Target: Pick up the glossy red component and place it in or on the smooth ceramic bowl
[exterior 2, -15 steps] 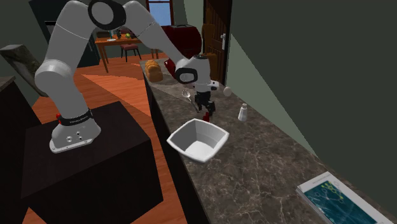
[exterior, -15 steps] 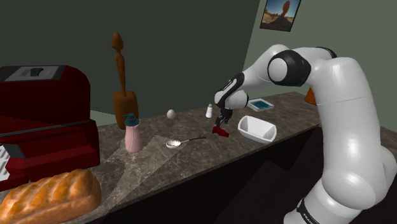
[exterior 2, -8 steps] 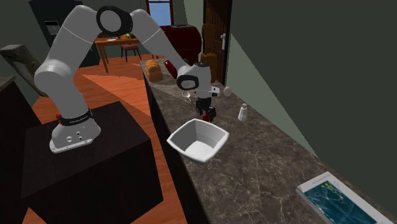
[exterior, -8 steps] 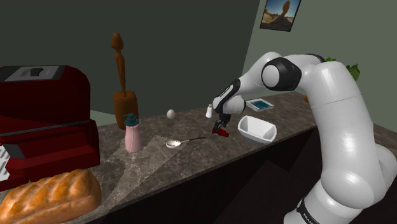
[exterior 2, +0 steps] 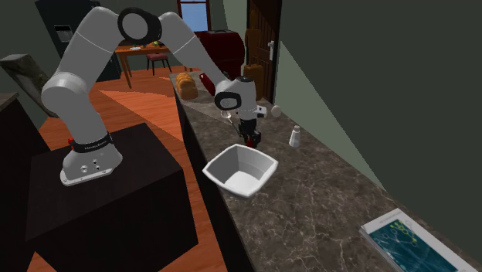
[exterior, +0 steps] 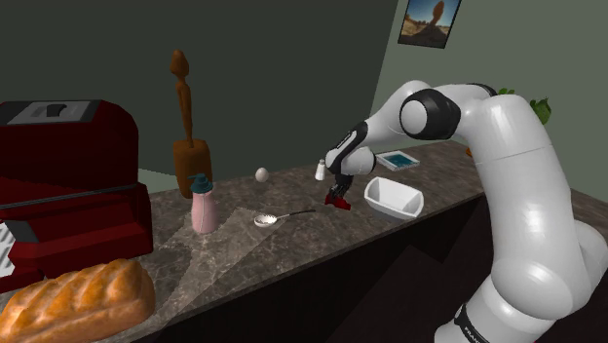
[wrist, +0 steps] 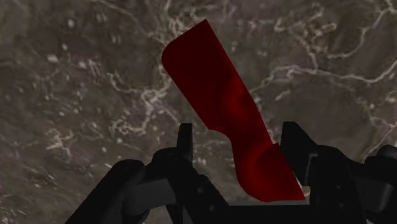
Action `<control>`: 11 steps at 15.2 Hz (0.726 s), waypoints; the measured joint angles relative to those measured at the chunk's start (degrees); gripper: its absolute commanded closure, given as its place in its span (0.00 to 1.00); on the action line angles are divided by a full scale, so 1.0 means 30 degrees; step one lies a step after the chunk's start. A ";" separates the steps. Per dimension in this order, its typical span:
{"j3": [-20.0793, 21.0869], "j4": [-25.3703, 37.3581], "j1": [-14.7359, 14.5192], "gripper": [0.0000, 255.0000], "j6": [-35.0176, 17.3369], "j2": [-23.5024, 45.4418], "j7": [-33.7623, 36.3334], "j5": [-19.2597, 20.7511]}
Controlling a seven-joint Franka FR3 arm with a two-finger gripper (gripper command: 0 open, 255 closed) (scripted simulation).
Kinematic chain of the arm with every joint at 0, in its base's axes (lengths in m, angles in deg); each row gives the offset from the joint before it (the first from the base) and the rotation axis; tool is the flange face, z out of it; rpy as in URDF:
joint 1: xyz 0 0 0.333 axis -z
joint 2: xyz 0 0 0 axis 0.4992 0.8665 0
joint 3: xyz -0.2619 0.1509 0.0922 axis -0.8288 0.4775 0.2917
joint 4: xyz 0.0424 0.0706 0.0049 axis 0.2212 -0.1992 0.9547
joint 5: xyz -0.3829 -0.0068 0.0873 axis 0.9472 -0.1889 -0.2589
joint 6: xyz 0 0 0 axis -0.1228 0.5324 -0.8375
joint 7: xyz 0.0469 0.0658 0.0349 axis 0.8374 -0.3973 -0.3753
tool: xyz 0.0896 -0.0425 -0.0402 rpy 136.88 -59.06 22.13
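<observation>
The glossy red component (exterior: 338, 203) lies flat on the dark marble counter, just to the shoulder view's left of the white bowl (exterior: 390, 206). My black gripper (exterior: 340, 190) is down over it, pointing at the counter. In the wrist view the red component (wrist: 210, 83) runs out from between my fingers; the gripper (wrist: 238, 137) straddles its near end. One finger (wrist: 294, 137) is against the piece and the other finger (wrist: 185, 139) stands a little off it. In the second exterior view the gripper (exterior 2: 249, 137) hangs just beyond the bowl (exterior 2: 230, 181), which holds nothing.
A white shaker (exterior: 320, 170) and an egg (exterior: 261, 174) stand behind the gripper. A spoon (exterior: 278, 216), a pink bottle (exterior: 203, 205), a wooden figure (exterior: 187, 127), a dark red appliance (exterior: 68, 185) and a bread loaf (exterior: 78, 297) lie toward the shoulder view's left. A blue-topped flat pad (exterior 2: 407, 239) sits past the bowl.
The arm has lowered the gripper onto the red component and then held its place. The fingers have drawn in around the piece.
</observation>
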 measured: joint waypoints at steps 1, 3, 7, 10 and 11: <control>0.0001 0.0000 -0.0001 1.00 0.0000 0.0000 0.0000 0.0000; -0.0003 0.0008 0.0001 1.00 -0.0003 -0.0026 -0.0001 -0.0001; -0.0006 0.0002 -0.0008 1.00 -0.0003 -0.0045 0.0007 0.0000; -0.0035 -0.0046 -0.0035 1.00 0.0065 -0.0138 0.0028 0.0026; -0.0076 -0.0102 -0.0068 1.00 0.0160 -0.0270 0.0054 0.0060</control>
